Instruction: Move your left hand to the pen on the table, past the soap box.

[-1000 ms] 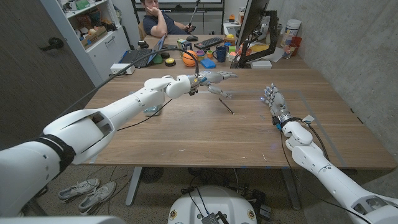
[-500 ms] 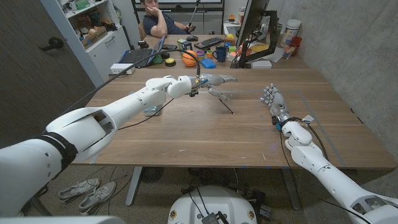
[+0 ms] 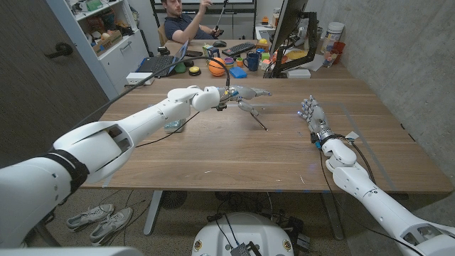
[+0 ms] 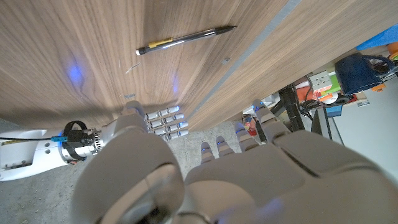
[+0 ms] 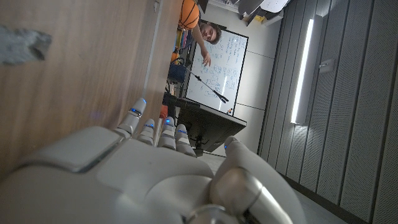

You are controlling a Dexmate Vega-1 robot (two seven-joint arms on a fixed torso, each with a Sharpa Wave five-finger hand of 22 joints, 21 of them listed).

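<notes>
Head view, left hand: left hand [image 3: 247, 92] held out over the table [image 3: 234, 153], fingers straight and pointing toward the far right, nothing between them; hovering directly over the pen's far end.
Pen: pen [image 3: 259, 120] lying flat on the wood, slanted, under and just nearer than the left hand's fingertips; dark and slim.
Left wrist view, pen: pen [image 4: 185, 39] seen whole, silver barrel with a yellowish clip end and a dark tip, lying alone on the wood beyond the left hand [image 4: 236, 168]; no contact between fingers and pen.
Right hand: right hand [image 3: 311, 114] held edge-down above the table, well to the right of the pen, fingers straight and together, holding nothing.
Right wrist view: right hand [image 5: 155, 168] held above the wood, fingers extended, nothing gripped.
Writing: whiteboard [image 5: 214, 68] with handwriting too small to read; no brand or label readable anywhere.
Small clear thing: transparent item [image 3: 171, 126] on the table left of the pen, beneath the left forearm; cannot tell what.
Edges and room: broad bare wood between pen and near table edge; far edge beyond the pen crowded with an orange ball [image 3: 217, 67], a dark mug [image 3: 252, 61], a laptop [image 3: 161, 64], a monitor [image 3: 288, 28].
Person: seated person [image 3: 186, 21] behind the table, one arm raised, holding a thin stick.
</notes>
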